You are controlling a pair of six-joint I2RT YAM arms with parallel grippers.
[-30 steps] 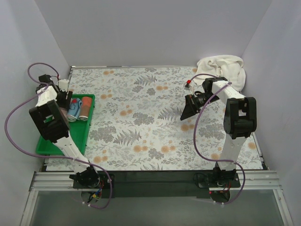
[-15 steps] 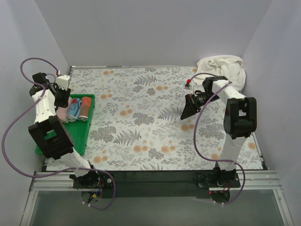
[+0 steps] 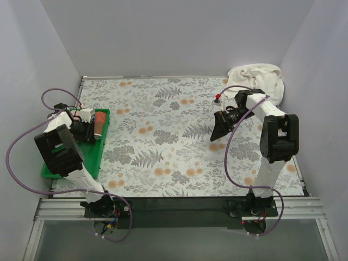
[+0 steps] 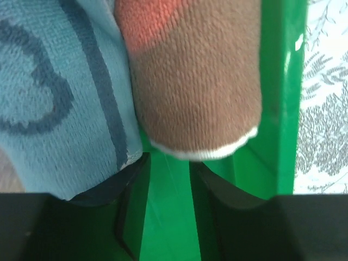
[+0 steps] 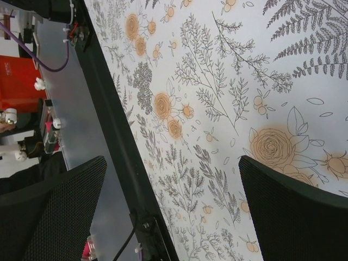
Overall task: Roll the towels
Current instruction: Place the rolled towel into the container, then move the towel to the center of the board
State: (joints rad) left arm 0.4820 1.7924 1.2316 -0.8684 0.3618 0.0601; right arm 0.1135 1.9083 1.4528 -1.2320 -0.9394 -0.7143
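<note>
The cream-white towel (image 3: 260, 80) lies bunched in the back right corner. My left gripper (image 3: 86, 127) is low in the green tray (image 3: 70, 163), its jaws a little apart with only tray floor between them (image 4: 166, 169). Just ahead of it lie a rolled blue patterned cloth (image 4: 60, 98) and a rolled rust-orange cloth with a white edge (image 4: 196, 76), which also shows from above (image 3: 100, 124). A pinkish scrap (image 4: 6, 169) shows at the left edge; I cannot tell if it is the salmon-pink towel. My right gripper (image 3: 219, 129) hangs open and empty over the mat (image 5: 173, 163).
The floral mat (image 3: 163, 136) covers the table between the arms. The tray's right wall (image 4: 283, 109) stands close beside the rust-orange roll. White walls close in left, right and back. The table's front rail (image 3: 174, 206) runs along the near edge.
My left gripper swung up to the tray's back left, then came down into the tray at the ends of the rolls. The right arm has hardly moved.
</note>
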